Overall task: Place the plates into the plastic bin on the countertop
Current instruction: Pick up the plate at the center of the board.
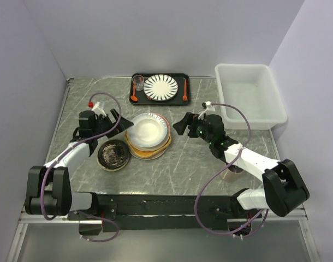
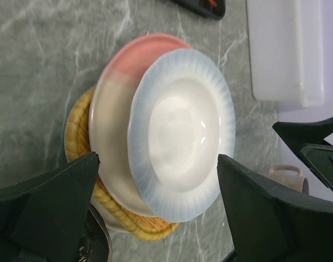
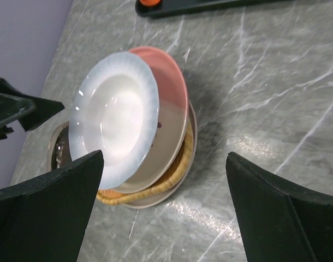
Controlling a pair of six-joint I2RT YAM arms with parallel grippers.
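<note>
1. Nearest the arm bases, a dark plate [image 1: 113, 154] lies flat on the grey-green countertop [image 1: 177, 164], just beside the near-left edge of the stack.
2. A mug [image 2: 287, 176] stands near the right arm's forearm, mostly hidden under it in the top view.
3. The stack sits around the middle of the countertop. On top is a white plate [image 1: 148, 129] with a ribbed rim, set a little off-centre.
4. Under it come a pink and cream plate [image 2: 109, 136], a yellow woven plate [image 2: 76, 131] and, at the bottom, a tan plate [image 3: 155, 203] of which only the rim shows.
5. The left gripper [image 1: 122, 121] hangs at the stack's left side, fingers spread wide and holding nothing. Its wrist camera looks between them at the white plate. Whether a fingertip touches the rim cannot be told.
6. The right gripper [image 1: 183, 123] is to the right of the stack, also spread wide and holding nothing. A strip of bare countertop lies between it and the plates.
7. The bin [image 1: 227, 95] stands at the far right corner of the countertop, well apart from the stack, behind the right gripper. All the plates listed above are on the countertop, outside it.
8. Farthest back, a black tray [image 1: 178, 82] holds a striped plate [image 1: 160, 87], a glass [image 1: 138, 82] and two orange utensils [image 1: 134, 96], one at each side.
</note>
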